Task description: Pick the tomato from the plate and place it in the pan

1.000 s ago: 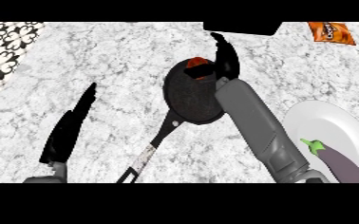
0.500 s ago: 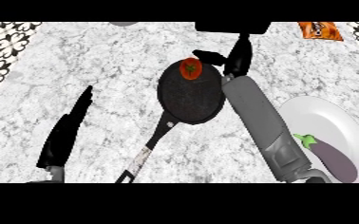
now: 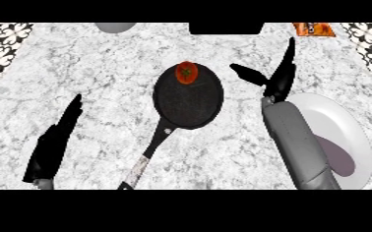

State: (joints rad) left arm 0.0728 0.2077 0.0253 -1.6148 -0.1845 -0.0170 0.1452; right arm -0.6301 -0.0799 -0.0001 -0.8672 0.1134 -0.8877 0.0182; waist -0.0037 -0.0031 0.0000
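Our right hand [image 3: 280,73] stands at the right of centre, fingers straight and spread, thumb pointing left toward the pan [image 3: 188,96]; it holds nothing and touches nothing we can see. It is released. We judge the placing done: the tomato [image 3: 187,72] lies inside the pan, against its upper rim, well apart from the plate [image 3: 335,118] at the right edge. To finish well, we would draw the hand back toward the lower right, lifting clear so the thumb does not brush the pan's rim or nudge the tomato. Our left hand [image 3: 54,142] rests at the lower left of the frame, fingers straight, over the marbled bench [image 3: 109,78], holding nothing.
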